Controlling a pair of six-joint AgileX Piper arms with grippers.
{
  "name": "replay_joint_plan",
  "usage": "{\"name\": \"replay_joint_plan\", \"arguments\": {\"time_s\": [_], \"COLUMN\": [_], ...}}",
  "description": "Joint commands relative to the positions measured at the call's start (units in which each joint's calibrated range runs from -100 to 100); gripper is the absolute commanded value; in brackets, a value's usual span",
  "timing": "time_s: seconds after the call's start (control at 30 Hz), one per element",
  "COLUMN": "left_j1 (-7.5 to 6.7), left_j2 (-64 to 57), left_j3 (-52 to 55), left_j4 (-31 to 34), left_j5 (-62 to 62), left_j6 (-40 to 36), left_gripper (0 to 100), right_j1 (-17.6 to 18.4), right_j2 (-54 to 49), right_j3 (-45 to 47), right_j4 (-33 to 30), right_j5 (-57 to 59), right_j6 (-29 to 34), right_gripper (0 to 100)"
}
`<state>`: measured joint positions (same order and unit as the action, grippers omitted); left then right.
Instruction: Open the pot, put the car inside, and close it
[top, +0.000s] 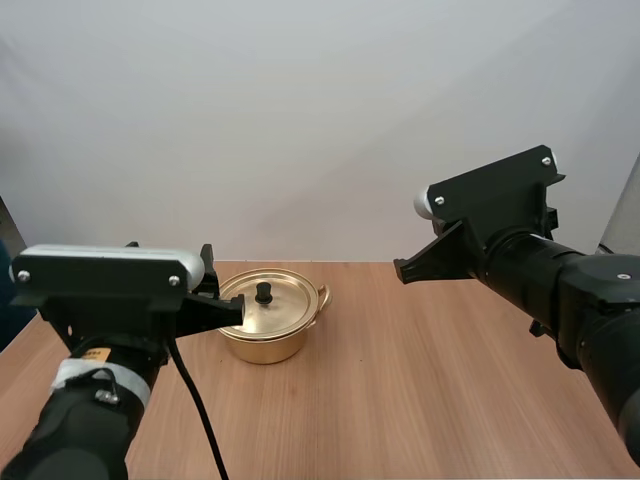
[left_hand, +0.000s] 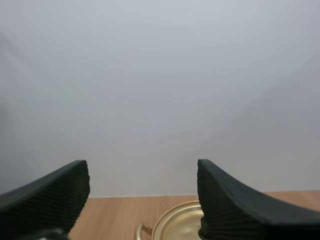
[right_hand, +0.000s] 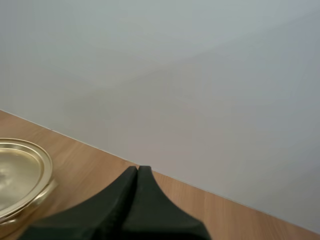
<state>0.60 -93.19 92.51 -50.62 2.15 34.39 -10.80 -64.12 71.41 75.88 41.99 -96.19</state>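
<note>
The gold-coloured pot stands upright on the wooden counter, left of centre. Its lid is seated on the rim, with 1 black knob at its centre.

Left tool: the 2 fingers stand wide apart, ribbed faces turned to each other, with nothing between them. In the high view its tips sit at the pot's side nearest the left arm, well above the height of the lid. They are not touching the pot.

Right tool: the fingers lie together as 1 dark wedge, holding nothing. It is raised above the counter, well apart from the pot.
</note>
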Motion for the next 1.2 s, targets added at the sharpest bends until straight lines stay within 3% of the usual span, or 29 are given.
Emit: {"name": "replay_joint_plan", "arguments": {"time_s": [0.0, 0.17, 0.37, 0.5, 0.73, 0.87, 1.07, 1.17], "left_j1": [-0.60, -1.06, -0.08, 1.03, 1.35, 1.35, 1.35, 1.35], "left_j2": [-6.81, -6.81, -6.81, -6.81, -6.81, -6.81, -6.81, -6.81], "left_j3": [7.49, 7.49, 7.49, 7.49, 7.49, 7.49, 7.49, 7.49], "left_j4": [1.08, 1.54, 0.11, 0.28, 7.17, 7.17, 7.17, 7.17], "left_j5": [-12.64, -3.19, 1.42, 2.27, 2.63, 2.63, 2.63, 2.63], "left_j6": [1.13, 1.89, -0.51, -0.77, -0.67, -0.67, -0.67, -0.67], "left_gripper": [100, 100, 100, 100, 100, 100, 100, 100], "right_j1": [-0.04, -0.04, -0.04, -0.04, -0.04, -0.04, -0.04, 2.08], "right_j2": [-0.03, -0.03, -0.03, -0.03, -0.03, -0.03, -0.03, -1.78], "right_j3": [0.03, 0.03, 1.21, 6.36, 17.35, 17.66, 17.66, 18.19], "right_j4": [0.47, -0.29, -14.23, -18.84, -18.68, -18.11, -12.29, -13.22], "right_j5": [0.67, -2.45, -10.92, -10.92, -15.63, -16.27, -14.12, -14.52], "right_j6": [0.06, 4.19, 12.74, 14.84, 14.61, 15.25, 19.82, 19.92], "right_gripper": [0, 0, 0, 0, 0, 0, 0, 0]}}
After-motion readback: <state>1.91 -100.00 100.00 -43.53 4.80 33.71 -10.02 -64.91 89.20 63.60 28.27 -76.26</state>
